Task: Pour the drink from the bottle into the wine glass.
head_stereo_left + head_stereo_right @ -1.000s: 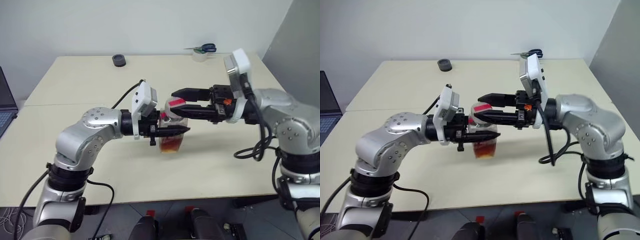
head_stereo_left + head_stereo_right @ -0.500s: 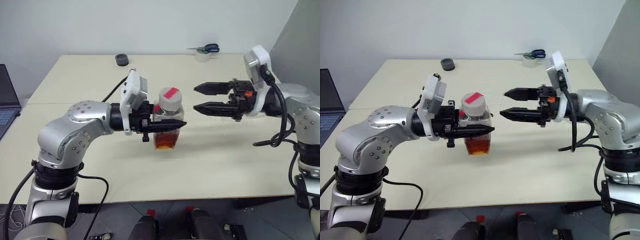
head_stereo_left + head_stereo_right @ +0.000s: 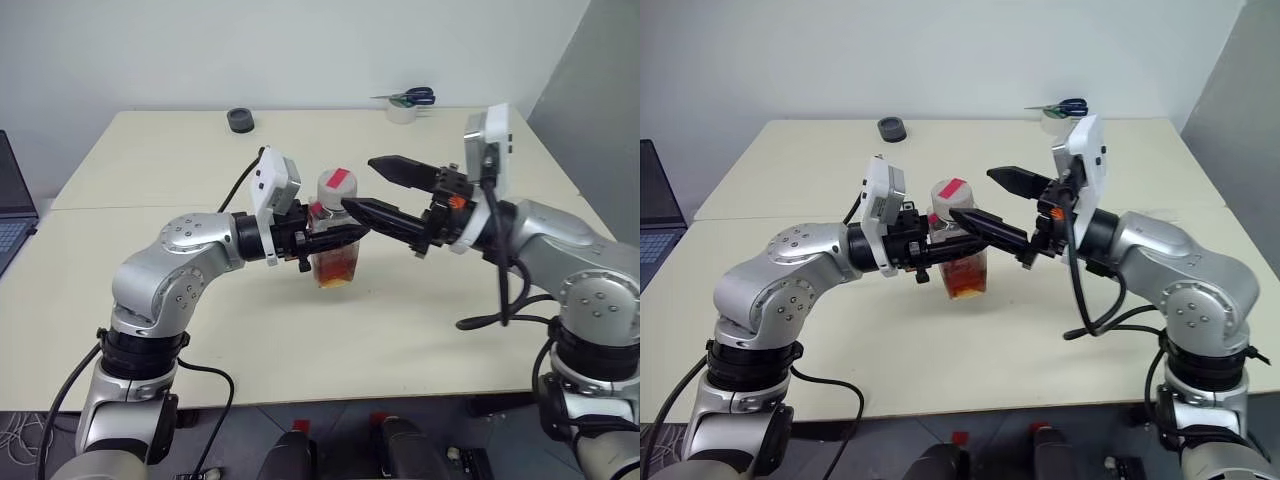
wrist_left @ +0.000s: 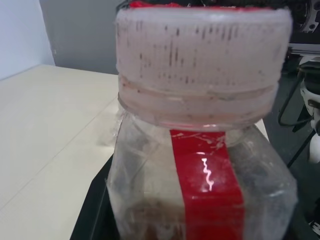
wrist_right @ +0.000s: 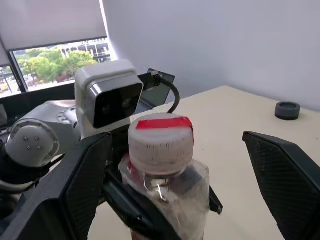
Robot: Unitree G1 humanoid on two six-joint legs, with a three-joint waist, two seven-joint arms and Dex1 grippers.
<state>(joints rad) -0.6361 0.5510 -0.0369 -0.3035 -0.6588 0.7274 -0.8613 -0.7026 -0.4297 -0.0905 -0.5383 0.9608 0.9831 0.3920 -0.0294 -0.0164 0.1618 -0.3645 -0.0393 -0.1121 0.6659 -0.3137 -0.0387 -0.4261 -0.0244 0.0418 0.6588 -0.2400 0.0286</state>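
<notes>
The bottle (image 3: 336, 232) is being held above the worktop (image 3: 150, 160), pinched by the left claw (image 3: 335, 238) around its body, cap (image 3: 337, 189) on. The right claw (image 3: 385, 190) is being presented spread wide around the cap. If the cap is gripped off-centre, the bottle could be twisted loose and the drink (image 3: 338, 271) spilled.

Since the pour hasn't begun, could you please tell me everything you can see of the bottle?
The bottle is small, squarish clear plastic with a pale ribbed cap topped in red and a red strip down one side. Amber-red drink fills its lower part. It stands upright, cap on, held above the table by the shut left gripper. The open right gripper straddles the cap, its fingers apart from it.
</notes>
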